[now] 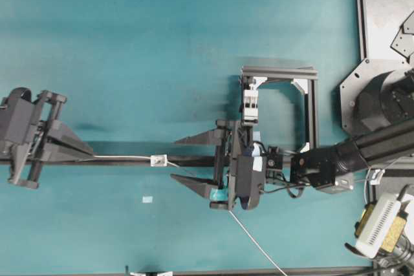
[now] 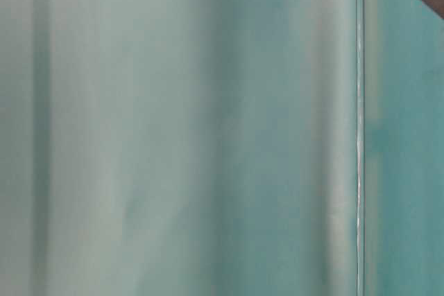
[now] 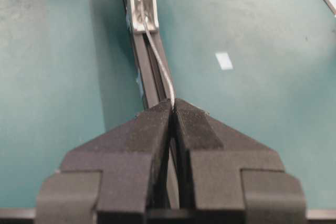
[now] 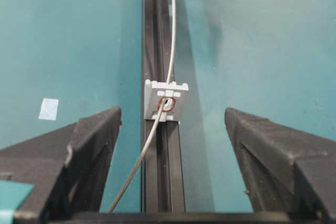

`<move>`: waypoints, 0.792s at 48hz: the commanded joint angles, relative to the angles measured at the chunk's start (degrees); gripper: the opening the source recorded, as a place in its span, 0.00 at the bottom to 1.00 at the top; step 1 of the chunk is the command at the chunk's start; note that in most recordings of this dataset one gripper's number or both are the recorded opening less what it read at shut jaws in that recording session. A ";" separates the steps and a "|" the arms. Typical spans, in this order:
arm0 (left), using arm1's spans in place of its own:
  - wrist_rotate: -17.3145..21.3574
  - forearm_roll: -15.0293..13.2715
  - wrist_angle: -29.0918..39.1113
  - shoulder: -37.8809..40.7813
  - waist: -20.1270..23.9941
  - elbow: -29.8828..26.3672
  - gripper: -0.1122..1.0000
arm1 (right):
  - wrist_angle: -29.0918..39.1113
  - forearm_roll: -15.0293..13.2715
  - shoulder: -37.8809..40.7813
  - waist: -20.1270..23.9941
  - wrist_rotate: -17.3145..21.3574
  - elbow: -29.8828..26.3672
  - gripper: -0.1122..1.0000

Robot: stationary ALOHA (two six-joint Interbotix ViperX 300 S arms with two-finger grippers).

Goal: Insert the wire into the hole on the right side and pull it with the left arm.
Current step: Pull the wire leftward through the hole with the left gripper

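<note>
The thin pale wire runs along a black rail and passes through the hole in the small white block. In the left wrist view my left gripper is shut on the wire well away from the block. Seen from overhead, the left gripper sits left of the block. My right gripper stands open on the block's right side, its fingers wide on either side of the rail. The wire trails back under it, free of the jaws.
The black rail lies left to right across the teal table. Behind the right wrist stands a black frame with a white clamp. A pale tape scrap lies in front of the rail. A white-beige plug sits at the right edge.
</note>
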 commanded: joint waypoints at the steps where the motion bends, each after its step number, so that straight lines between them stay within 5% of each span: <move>1: -0.26 0.18 2.20 -3.16 -0.44 0.53 0.01 | -0.18 -0.18 -1.85 0.09 0.00 -0.35 0.88; 38: -1.76 0.18 8.70 -16.79 -1.85 8.09 0.01 | -0.18 -0.18 -1.85 0.18 0.00 -0.53 0.87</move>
